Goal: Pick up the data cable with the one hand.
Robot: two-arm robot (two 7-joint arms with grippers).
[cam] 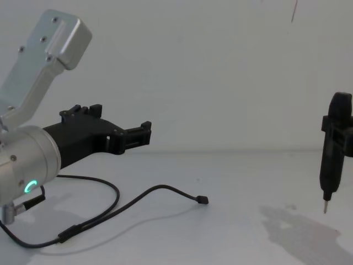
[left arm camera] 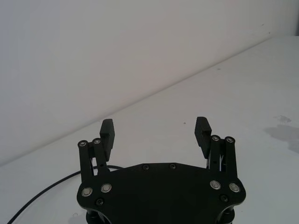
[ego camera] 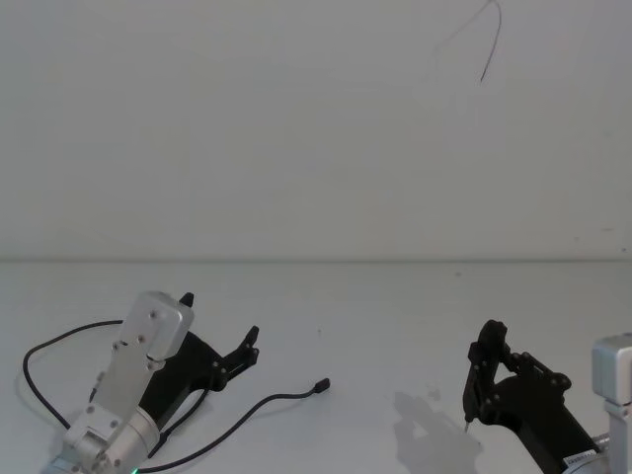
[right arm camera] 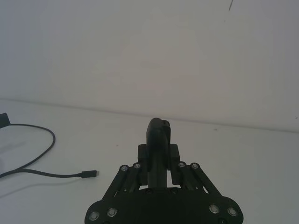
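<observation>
Two end effectors stand over a white worktop (ego camera: 395,306), with wide open room between them. At the left, the left end effector (ego camera: 219,318) hangs above the surface on a silver wrist with a green light ring (cam: 30,186). Its two blocky fingers (left arm camera: 202,128) are spread well apart and clear of the cable. The data cable (ego camera: 267,399) lies flat on the worktop beneath and around that arm. It loops out toward the left edge of the head view, passes under the arm, then curves away to the right. Its free plug (ego camera: 321,384) rests on open surface between the two arms, nearer the left one. Farther right, past a broad stretch of worktop, the right end effector (ego camera: 484,380) has its fingers closed together on an upright pen-shaped tool (cam: 332,149). The tool's thin tip points down, just above the surface. A small white label (ego camera: 581,460) on the right arm carries print too small to read. Behind both arms the worktop's far edge meets a plain pale wall (ego camera: 296,128).
</observation>
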